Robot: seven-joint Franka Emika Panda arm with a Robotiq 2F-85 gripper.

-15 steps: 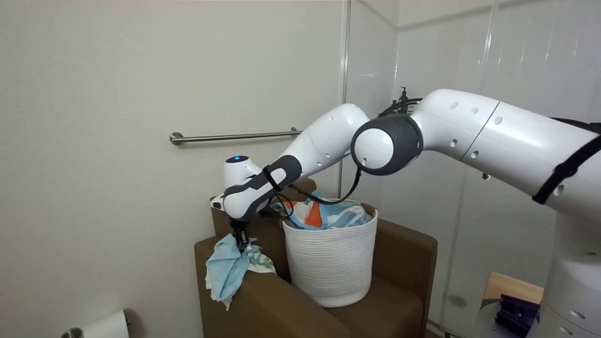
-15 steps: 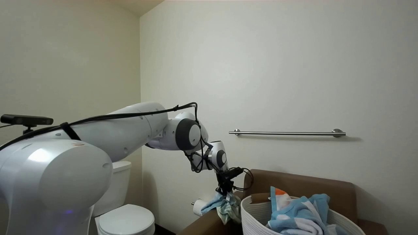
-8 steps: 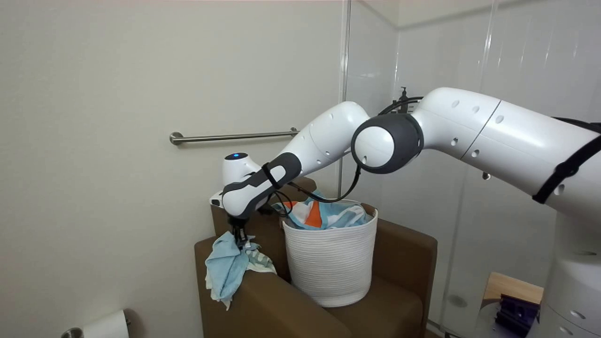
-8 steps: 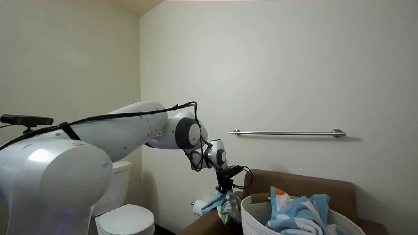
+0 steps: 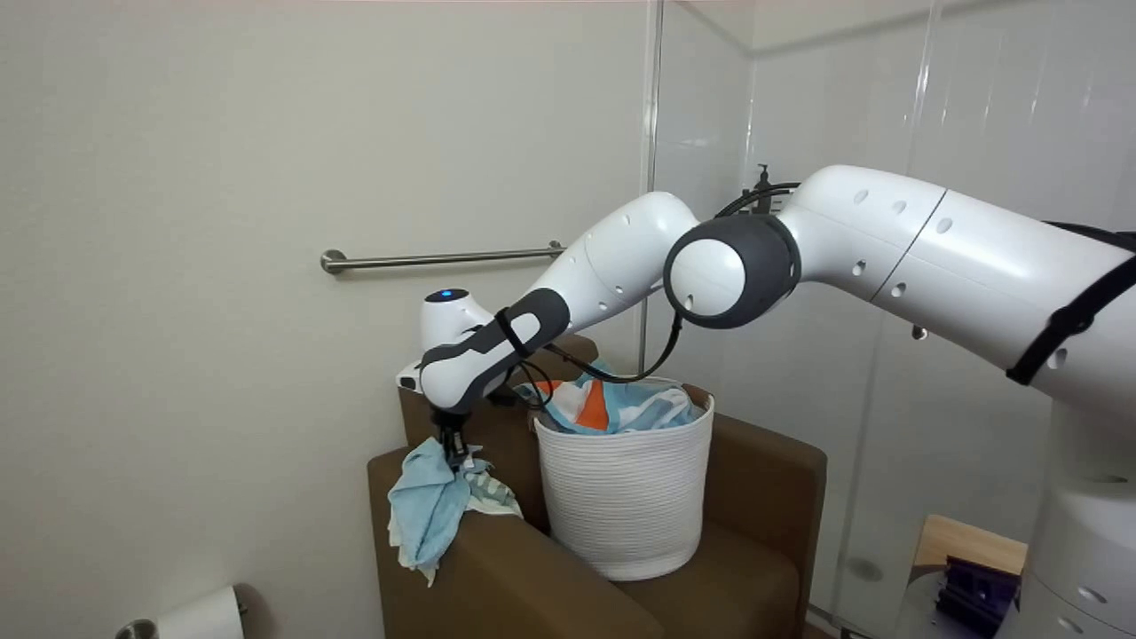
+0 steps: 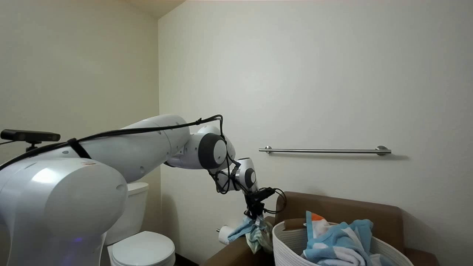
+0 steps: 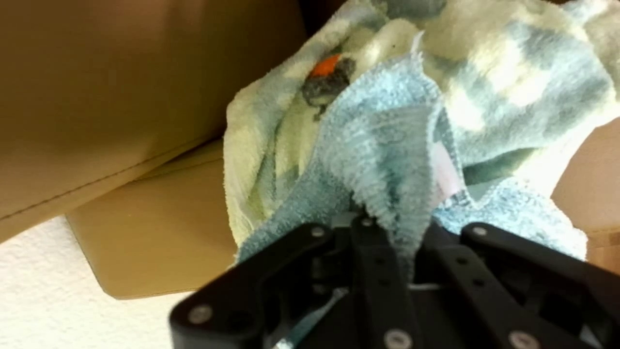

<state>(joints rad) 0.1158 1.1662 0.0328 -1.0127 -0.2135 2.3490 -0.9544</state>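
Observation:
My gripper point(image 7: 398, 224) points down over the arm of a brown chair, its fingers close together on a bunched fold of light blue towel point(image 7: 382, 140). The towel is pinched between the fingers and also hangs over the chair arm in both exterior views point(image 5: 428, 506) point(image 6: 240, 228). A pale green and cream patterned cloth point(image 7: 513, 72) lies under and beside it; I cannot tell whether this is the same towel's other side. The gripper point(image 5: 457, 463) also shows dark against the cloth in an exterior view point(image 6: 255, 216). The fingertips are partly hidden by the fold.
A white woven basket point(image 5: 626, 506) stands on the chair seat, holding a blue, white and orange towel point(image 6: 338, 242). The brown chair point(image 5: 532, 577) has its back near the wall. A metal bar point(image 6: 329, 150) is on the wall. A toilet point(image 6: 144, 249) and paper roll point(image 5: 200, 617) are nearby.
The arm and gripper rose very slightly between one second and half a second ago, with the towel still pinched. Since then nothing visibly differs.

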